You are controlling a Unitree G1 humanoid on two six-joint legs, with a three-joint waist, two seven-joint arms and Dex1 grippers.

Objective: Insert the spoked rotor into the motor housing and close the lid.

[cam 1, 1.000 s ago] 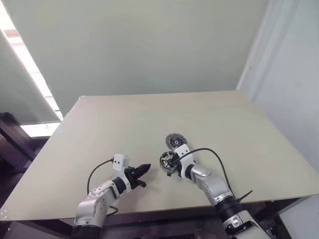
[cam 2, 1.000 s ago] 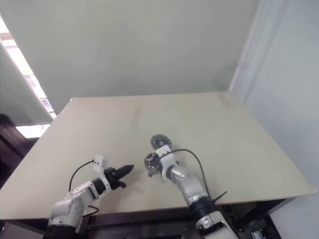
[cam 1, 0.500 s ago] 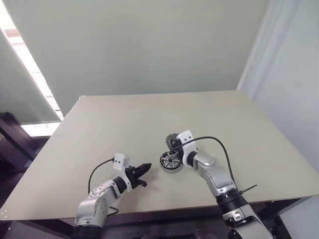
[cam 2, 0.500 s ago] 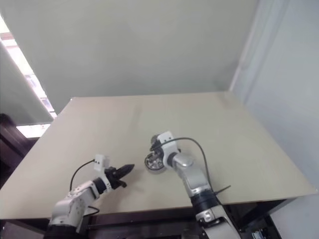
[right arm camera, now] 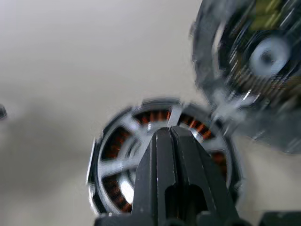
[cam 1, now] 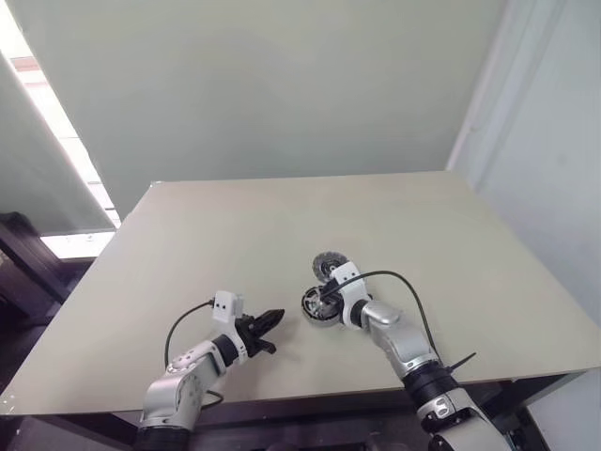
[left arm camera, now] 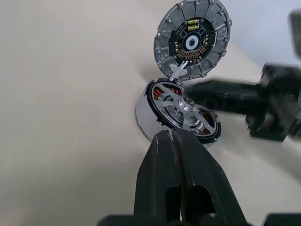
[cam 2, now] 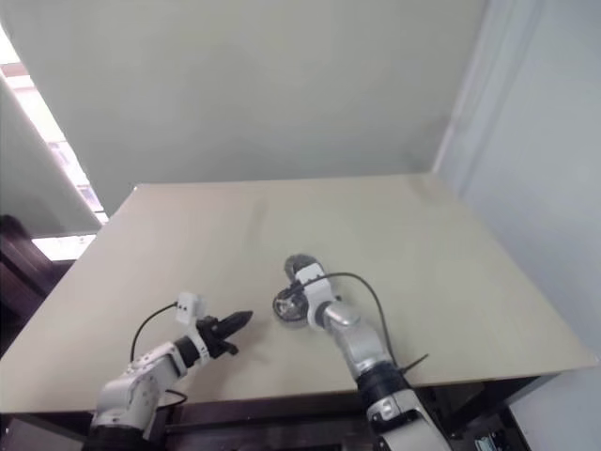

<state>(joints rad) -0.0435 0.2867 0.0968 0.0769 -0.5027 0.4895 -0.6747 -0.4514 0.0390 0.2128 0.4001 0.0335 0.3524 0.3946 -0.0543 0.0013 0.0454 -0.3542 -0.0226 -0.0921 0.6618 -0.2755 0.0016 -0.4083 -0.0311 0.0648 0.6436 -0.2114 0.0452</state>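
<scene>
Left wrist view: lid point(left arm camera: 193, 40) stands open, hinged at motor housing point(left arm camera: 149, 115) rim.

The right gripper point(cam 1: 324, 303) moves: a second ago it sits at the lower right edge of the motor housing point(cam 1: 317, 306), half a second ago it rises toward the upper centre of the frame, covering the lid point(cam 1: 328, 264), and now it lies lower again, over the housing's right side, fingers pressed together, with the standing lid back in sight above it.
</scene>
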